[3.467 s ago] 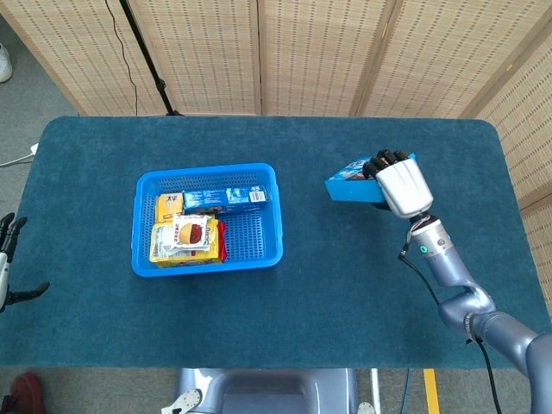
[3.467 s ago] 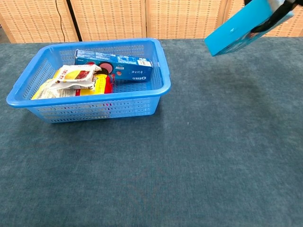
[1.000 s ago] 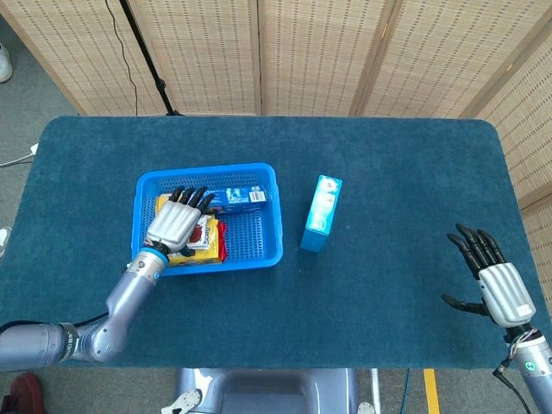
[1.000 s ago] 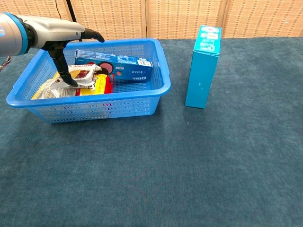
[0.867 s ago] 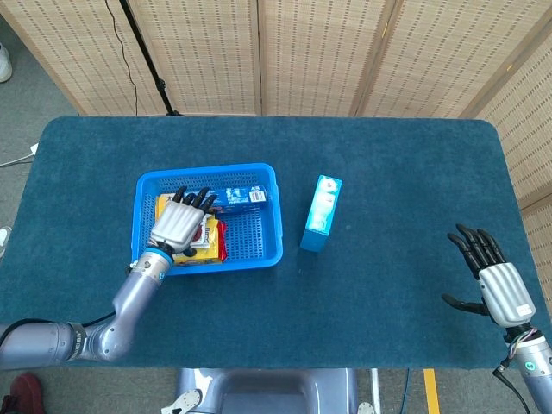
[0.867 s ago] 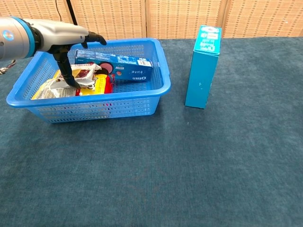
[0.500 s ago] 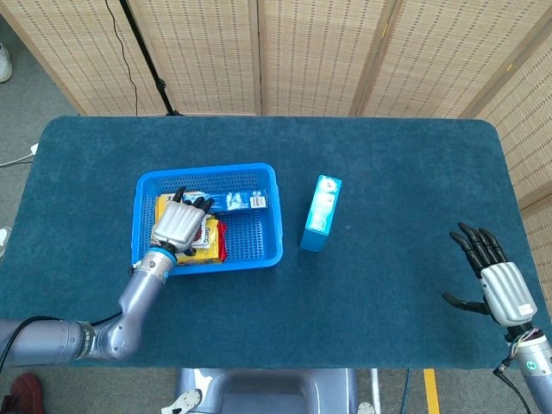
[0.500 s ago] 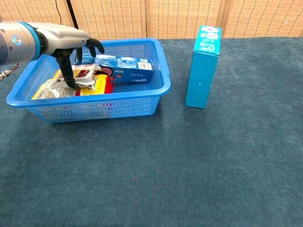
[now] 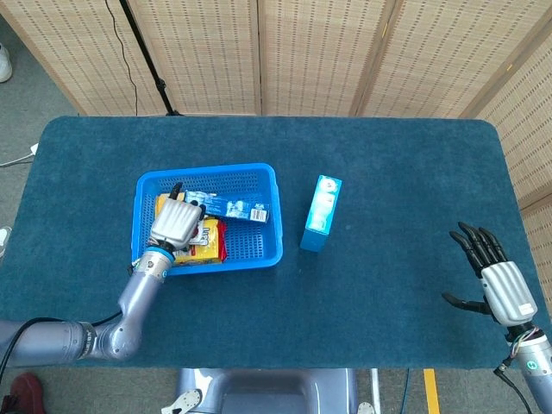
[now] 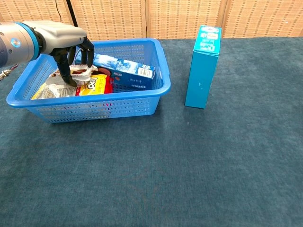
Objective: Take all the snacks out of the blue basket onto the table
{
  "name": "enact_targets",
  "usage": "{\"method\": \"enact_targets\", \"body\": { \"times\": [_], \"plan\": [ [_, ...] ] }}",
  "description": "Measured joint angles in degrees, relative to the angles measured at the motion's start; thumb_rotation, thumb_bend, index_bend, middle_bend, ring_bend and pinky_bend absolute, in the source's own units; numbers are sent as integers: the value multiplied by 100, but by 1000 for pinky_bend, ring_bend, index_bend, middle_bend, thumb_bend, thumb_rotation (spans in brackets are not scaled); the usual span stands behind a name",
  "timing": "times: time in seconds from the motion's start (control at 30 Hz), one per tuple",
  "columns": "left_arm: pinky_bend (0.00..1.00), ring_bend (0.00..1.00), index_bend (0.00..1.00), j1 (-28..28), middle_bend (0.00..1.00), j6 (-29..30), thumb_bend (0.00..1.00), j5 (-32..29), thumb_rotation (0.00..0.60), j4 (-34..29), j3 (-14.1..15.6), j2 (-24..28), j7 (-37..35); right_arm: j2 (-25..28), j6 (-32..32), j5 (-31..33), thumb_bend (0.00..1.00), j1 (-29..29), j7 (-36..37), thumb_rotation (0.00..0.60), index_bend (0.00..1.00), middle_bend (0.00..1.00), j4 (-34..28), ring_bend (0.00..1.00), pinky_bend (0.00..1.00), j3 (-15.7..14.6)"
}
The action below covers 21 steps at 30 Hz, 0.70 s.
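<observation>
Robot test lab or studio corner, woven folding screens [image 9: 319,52] as backdrop, black tripod stand [image 9: 147,56] behind, table [image 9: 388,285] covered in teal carpet-like cloth, grey floor [image 9: 26,95]

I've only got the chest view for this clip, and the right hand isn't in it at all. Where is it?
Observer: In the head view, the right hand is over the near right part of the table, fingers spread, holding nothing.
Operator: Any snack lying near it?
Observer: No. The light blue box is the only snack outside the blue basket. It stands just right of the basket, far from that hand.
Operator: What is the left hand doing, seen from above?
Observer: The left hand is closing on the white snack packet beside the left end of the Oreo box, which lies slanted across the basket's far half.
</observation>
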Motion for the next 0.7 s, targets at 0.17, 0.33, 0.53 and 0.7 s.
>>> {"method": "enact_targets", "body": {
  "times": [0.17,0.33,0.53,0.7],
  "plan": [
    [0,477,434,85,429,87,153,262,600,-180,-60,180,-156,1,3,-7,0,-11,-5,600,0,0,-12,0,0,9],
    [0,476,434,209,428,224,155,549,600,-452,-131,480,-317,3,3,-21,0,-17,-15,600,0,0,-27,0,0,13],
    [0,474,434,487,428,362,155,884,600,-740,-135,1015,-621,15,1,-56,0,-23,-34,600,0,0,-64,0,0,5],
    [0,471,433,924,429,333,155,1210,600,-692,-46,1489,-1335,40,27,-83,0,-37,-37,600,0,0,-106,0,0,0]
  ]
}}
